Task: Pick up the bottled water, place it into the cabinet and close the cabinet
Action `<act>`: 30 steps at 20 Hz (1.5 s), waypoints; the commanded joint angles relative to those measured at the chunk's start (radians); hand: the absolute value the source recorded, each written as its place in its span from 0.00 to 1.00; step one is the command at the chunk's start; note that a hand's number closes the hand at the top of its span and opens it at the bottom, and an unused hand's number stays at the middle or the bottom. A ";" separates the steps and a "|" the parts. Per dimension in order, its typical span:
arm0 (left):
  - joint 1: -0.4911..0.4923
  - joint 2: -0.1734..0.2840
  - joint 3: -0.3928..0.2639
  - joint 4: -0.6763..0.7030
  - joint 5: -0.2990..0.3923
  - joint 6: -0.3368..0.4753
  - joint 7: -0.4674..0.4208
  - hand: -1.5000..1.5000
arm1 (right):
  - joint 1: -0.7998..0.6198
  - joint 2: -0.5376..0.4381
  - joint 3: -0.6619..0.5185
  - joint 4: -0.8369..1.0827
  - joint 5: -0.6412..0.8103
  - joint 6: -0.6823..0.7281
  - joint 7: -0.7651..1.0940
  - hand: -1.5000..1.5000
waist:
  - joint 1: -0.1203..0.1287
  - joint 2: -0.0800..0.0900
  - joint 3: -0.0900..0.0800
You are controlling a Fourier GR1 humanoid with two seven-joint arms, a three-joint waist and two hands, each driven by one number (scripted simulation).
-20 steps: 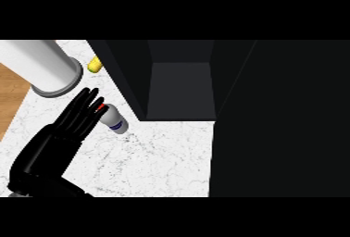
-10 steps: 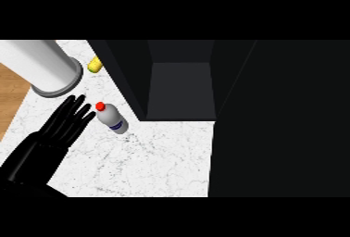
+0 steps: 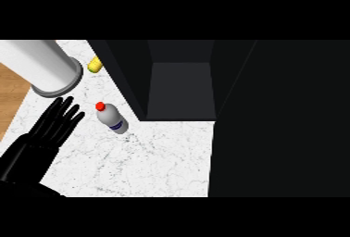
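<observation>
One open, empty left hand [image 3: 51, 127] beside the bottled water [image 3: 111, 119], white cylinder [image 3: 44, 65] and yellow item [image 3: 94, 65] behind, dark cabinet [image 3: 179, 78] right

- A white marble counter [image 3: 137, 162] with fine grey veins fills the lower left and middle of the frame.
- A strip of brown wooden floor [image 3: 12, 99] shows along the left edge, beyond the counter's rim.
- A large white cylinder [image 3: 37, 65] with a grey rim stands at the upper left.
- A small yellow thing [image 3: 94, 65] lies just right of the cylinder, near the top.
- Flat, even light, with no strong shadows on the marble.
</observation>
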 commanded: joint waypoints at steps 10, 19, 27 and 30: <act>-0.138 0.054 0.089 0.329 -0.121 -0.094 -0.203 0.00 | 0.059 0.014 0.055 0.047 0.070 0.020 -0.108 0.00 | -0.005 0.001 0.000; -0.283 0.094 0.100 0.723 -0.267 -0.149 -0.429 0.00 | 0.033 -0.015 0.023 -0.003 0.016 0.015 -0.056 0.00 | -0.007 0.003 -0.001; -0.381 0.083 0.099 0.992 -0.337 -0.111 -0.531 0.00 | 0.133 -0.026 0.057 0.030 0.036 0.062 -0.179 0.00 | -0.012 0.002 0.000; -0.443 0.126 0.131 1.175 -0.358 -0.130 -0.620 0.00 | 0.121 -0.034 0.077 0.025 0.055 0.056 -0.148 0.00 | -0.016 0.005 -0.001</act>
